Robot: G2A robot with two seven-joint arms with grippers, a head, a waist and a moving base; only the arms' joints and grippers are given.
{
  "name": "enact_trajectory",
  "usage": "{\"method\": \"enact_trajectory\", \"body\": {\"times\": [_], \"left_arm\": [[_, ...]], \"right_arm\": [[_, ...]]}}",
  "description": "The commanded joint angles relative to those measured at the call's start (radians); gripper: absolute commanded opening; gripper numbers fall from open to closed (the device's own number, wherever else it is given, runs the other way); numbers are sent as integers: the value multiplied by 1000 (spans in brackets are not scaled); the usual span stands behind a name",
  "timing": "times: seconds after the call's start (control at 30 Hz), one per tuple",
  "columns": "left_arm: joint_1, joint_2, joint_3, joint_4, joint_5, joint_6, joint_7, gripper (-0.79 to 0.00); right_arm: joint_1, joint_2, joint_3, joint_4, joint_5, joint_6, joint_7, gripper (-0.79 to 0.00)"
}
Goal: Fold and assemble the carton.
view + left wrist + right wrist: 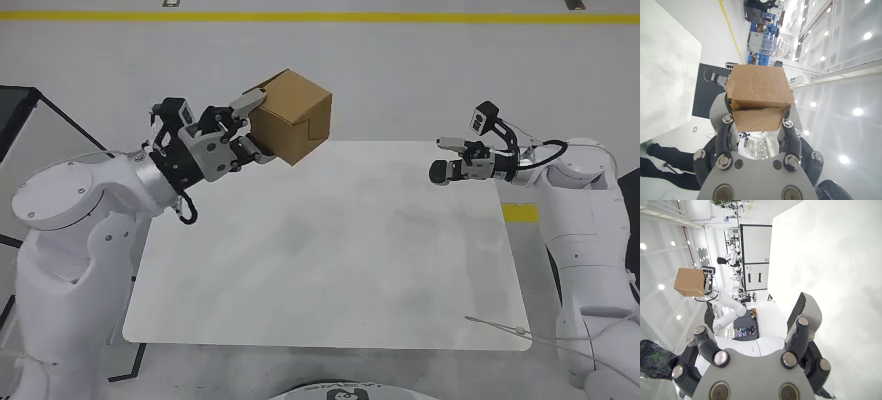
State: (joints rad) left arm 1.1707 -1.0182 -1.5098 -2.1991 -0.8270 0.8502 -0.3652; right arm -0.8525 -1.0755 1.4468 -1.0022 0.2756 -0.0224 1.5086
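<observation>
A brown carton (292, 115), folded into a closed cube, hangs in the air over the far left corner of the white table (330, 260). My left gripper (255, 125) is shut on its left side. In the left wrist view the carton (759, 89) sits between the two fingers of the left gripper (758, 121), with a flap edge slightly gaping on the face toward the camera. My right gripper (437, 170) hovers open above the table's far right edge, holding nothing. In the right wrist view its fingers (797, 308) stand wide apart, and the carton (689, 281) shows far off.
A black frame (20, 110) stands off the table at the far left. A yellow floor line (320, 16) runs beyond the table. A thin cable (500, 328) lies at the near right corner.
</observation>
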Motion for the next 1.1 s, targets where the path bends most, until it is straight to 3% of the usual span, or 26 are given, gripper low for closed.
{"method": "enact_trajectory", "body": {"times": [0.0, 0.13, 0.27, 0.7, 0.87, 0.97, 1.07], "left_arm": [[-45, 5, 25, -19, 69, 44, 14, -785], [-122, 17, 83, -43, 184, 113, 0, -785], [-155, 20, 105, -37, 199, 120, -22, -785], [-136, 29, 94, -72, 201, 110, -28, -785], [-120, 46, 114, -98, 300, -15, -153, -785], [-97, 60, 126, -86, 397, -176, -284, -785], [-93, 61, 126, -82, 396, -200, -299, -785]], "right_arm": [[0, 0, 0, 0, 0, 0, 0, 0], [0, 0, 0, 0, 0, 0, 0, 0], [0, 0, 0, 0, 0, 0, 0, 0], [0, 0, 0, 0, 0, 0, 0, 0], [0, 0, 0, 0, 0, 0, 0, 0], [0, 0, 0, 0, 0, 0, 0, 0], [0, 0, 0, 0, 0, 0, 0, 0]]}}
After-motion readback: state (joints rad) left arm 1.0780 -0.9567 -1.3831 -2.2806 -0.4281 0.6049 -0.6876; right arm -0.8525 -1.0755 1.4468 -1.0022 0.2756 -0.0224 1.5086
